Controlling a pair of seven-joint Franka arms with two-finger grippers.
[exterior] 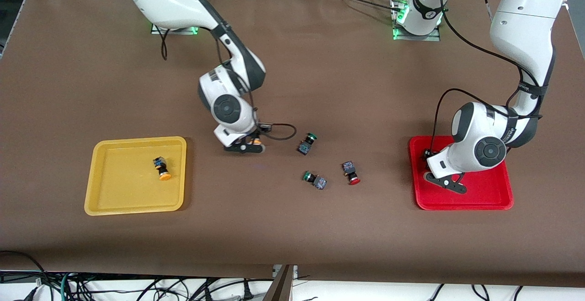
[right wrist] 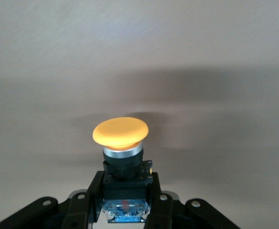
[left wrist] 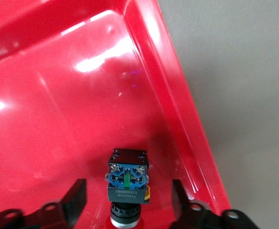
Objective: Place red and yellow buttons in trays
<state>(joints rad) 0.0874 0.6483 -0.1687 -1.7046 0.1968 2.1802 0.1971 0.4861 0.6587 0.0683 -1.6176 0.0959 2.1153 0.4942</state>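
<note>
My right gripper [exterior: 247,146] is shut on a yellow button [exterior: 257,142] and holds it low over the bare table, between the yellow tray [exterior: 123,191] and the loose buttons. In the right wrist view the fingers [right wrist: 89,202] clamp the dark body and the orange cap [right wrist: 120,132] points away. A second yellow button [exterior: 161,167] lies in the yellow tray. My left gripper [exterior: 445,182] is open over the red tray [exterior: 484,196]. In the left wrist view a red button [left wrist: 128,179] lies in the red tray [left wrist: 58,95] between the spread fingers [left wrist: 75,195], untouched. Another red button [exterior: 351,172] lies on the table.
Two green-capped switches lie mid-table: one [exterior: 307,143] near my right gripper, the other [exterior: 314,179] nearer the front camera, beside the loose red button. A black cable loops from my right wrist toward them.
</note>
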